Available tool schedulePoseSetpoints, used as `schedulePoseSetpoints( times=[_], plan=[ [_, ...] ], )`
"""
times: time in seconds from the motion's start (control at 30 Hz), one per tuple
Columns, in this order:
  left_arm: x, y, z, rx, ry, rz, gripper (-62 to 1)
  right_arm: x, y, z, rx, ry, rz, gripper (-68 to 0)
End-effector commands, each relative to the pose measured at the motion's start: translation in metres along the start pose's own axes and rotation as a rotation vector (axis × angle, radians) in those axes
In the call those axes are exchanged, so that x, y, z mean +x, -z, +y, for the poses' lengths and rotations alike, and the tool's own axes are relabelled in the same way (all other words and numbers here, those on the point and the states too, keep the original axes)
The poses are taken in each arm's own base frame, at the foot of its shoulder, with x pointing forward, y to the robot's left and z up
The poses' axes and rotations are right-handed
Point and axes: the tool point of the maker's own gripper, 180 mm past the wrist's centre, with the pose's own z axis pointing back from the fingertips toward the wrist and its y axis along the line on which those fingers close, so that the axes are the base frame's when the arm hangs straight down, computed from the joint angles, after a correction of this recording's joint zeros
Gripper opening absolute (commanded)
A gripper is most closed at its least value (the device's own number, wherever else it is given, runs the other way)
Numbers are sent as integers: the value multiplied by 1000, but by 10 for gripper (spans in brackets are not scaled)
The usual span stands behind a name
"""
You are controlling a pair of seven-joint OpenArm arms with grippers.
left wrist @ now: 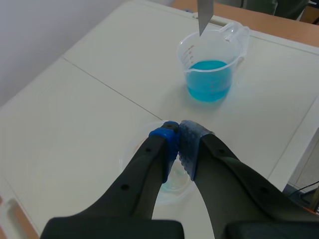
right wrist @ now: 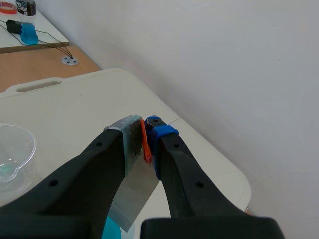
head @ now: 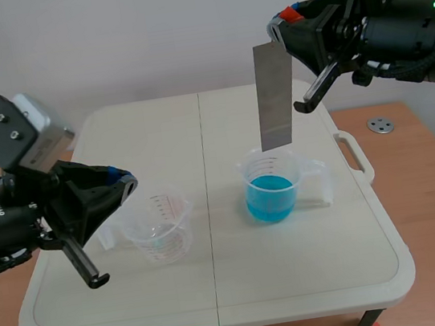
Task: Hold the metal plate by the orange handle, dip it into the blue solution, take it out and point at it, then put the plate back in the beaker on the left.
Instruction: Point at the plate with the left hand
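Note:
My right gripper [head: 284,34] is raised over the table's right half, shut on the orange handle [right wrist: 145,143] of the metal plate [head: 275,96]. The plate hangs upright, its lower edge just above the rim of the beaker of blue solution [head: 270,190]. In the left wrist view the plate's tip [left wrist: 204,15] shows over that beaker [left wrist: 209,74]. My left gripper [head: 127,184] is shut on nothing, its tips [left wrist: 178,130] over the rim of the clear beaker [head: 160,229] on the left, which holds only a trace of liquid.
The white folding table [head: 219,292] has a carry handle [head: 354,156] on its right edge. A metal cable-hole cover is set in the brown desk beyond it. A small bottle with blue liquid [right wrist: 27,25] stands on a far desk.

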Motion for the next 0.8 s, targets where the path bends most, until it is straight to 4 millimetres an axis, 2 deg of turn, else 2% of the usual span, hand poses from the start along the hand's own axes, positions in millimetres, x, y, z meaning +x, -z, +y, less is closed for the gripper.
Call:
schedulePoseSetpoints(
  times=[0.0,0.37,0.77],
  plan=[
    [10,8,3,14,-5,-42,-594,16,1,-4,-1,-18,-52,-662],
    [7,67,-3,-7,70,-24,-594,17,1,-4,-1,-17,-53,-662],
    [14,108,-13,-51,129,-14,-595,17,0,-5,-5,-13,-57,-662]
  ],
)
